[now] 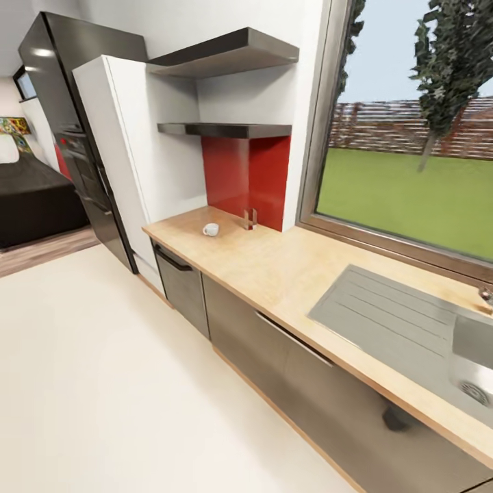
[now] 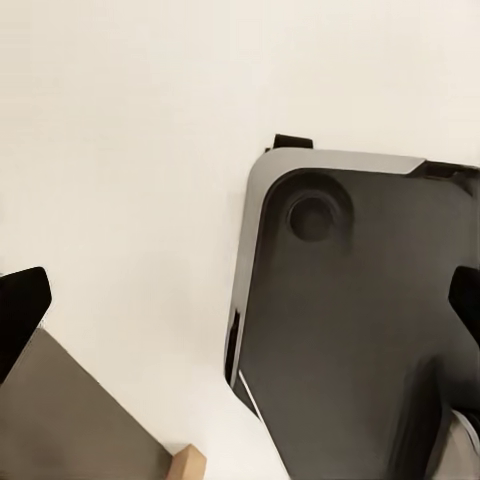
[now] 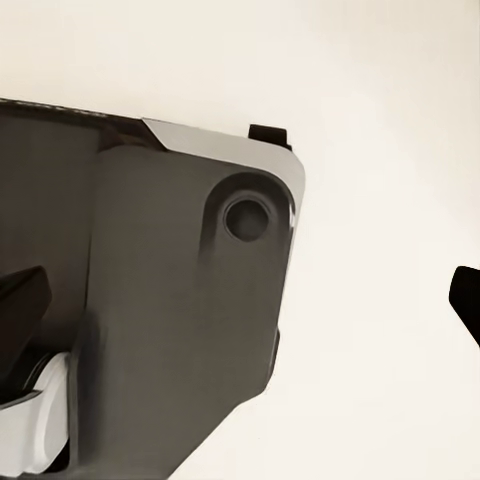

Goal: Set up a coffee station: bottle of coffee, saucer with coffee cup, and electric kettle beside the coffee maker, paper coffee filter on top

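So the small white coffee cup (image 1: pixel 211 229) is sitting on the light wooden countertop (image 1: pixel 287 274), up at the far end near the tall white cabinet (image 1: pixel 130 157), with its opening tipped toward the side, so it looks like it's lying over rather than standing, though it's too small to be sure. Just beside it, closer to the glossy red backsplash panel (image 1: pixel 246 178), there's a little reddish-brown upright thing (image 1: pixel 250 218) that I honestly can't identify at this size. Above them are two dark grey wall shelves (image 1: pixel 226 129), both looking bare. Further along the counter there's a grey stainless sink with a ribbed drainboard (image 1: pixel 397 315), under a big window (image 1: pixel 418 130) showing lawn, a fence and trees. Grey drawer fronts (image 1: pixel 274 356) run below, the floor (image 1: pixel 103 383) is pale cream, and a tall black fridge (image 1: pixel 68 103) stands past the cabinet. Both wrist cameras look down at the robot's dark base (image 2: pixel 350 320) over that floor; the left gripper (image 2: pixel 245 315) and right gripper (image 3: pixel 250 310) each have their black fingertips spread wide at the frame edges, holding nothing.
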Available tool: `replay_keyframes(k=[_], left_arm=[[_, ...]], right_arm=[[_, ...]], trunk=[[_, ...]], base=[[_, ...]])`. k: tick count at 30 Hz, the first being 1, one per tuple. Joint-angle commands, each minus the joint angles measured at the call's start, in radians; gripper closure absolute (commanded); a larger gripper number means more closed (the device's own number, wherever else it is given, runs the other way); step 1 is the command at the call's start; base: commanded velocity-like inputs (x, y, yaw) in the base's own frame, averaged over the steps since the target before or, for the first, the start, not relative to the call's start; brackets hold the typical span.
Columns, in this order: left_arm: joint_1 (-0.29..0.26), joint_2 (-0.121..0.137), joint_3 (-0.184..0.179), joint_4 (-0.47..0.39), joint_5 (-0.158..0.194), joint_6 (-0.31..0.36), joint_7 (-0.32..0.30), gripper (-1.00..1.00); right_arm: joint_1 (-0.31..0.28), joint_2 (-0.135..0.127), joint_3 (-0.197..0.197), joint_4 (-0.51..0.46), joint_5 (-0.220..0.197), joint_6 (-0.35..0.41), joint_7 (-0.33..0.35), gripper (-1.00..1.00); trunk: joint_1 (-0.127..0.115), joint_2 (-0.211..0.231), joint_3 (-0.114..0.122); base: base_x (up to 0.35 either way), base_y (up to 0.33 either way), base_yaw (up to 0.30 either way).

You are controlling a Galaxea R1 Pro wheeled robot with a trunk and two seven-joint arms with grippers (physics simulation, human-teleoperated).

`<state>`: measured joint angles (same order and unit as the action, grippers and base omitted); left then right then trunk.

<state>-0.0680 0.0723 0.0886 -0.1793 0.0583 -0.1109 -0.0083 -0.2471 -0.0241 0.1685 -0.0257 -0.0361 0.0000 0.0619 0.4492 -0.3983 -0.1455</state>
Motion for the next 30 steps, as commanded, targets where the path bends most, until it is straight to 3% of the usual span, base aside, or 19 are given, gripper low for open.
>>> replay_keyframes(k=[1,30], left_arm=[[-0.001,0.000,0.002,0.001,0.006,-0.003,-0.001,-1.00],[-0.001,0.000,0.002,0.002,0.006,-0.004,-0.001,-1.00]], right_arm=[[0.000,0.000,0.006,0.000,-0.004,0.000,0.003,-1.00],[0.000,0.001,0.006,0.000,-0.004,0.000,0.003,-1.00]], trunk=[[0.001,-0.002,-0.003],[0.001,-0.002,-0.033]], base=[[0.235,0.270,0.220],[0.236,0.270,0.222]])
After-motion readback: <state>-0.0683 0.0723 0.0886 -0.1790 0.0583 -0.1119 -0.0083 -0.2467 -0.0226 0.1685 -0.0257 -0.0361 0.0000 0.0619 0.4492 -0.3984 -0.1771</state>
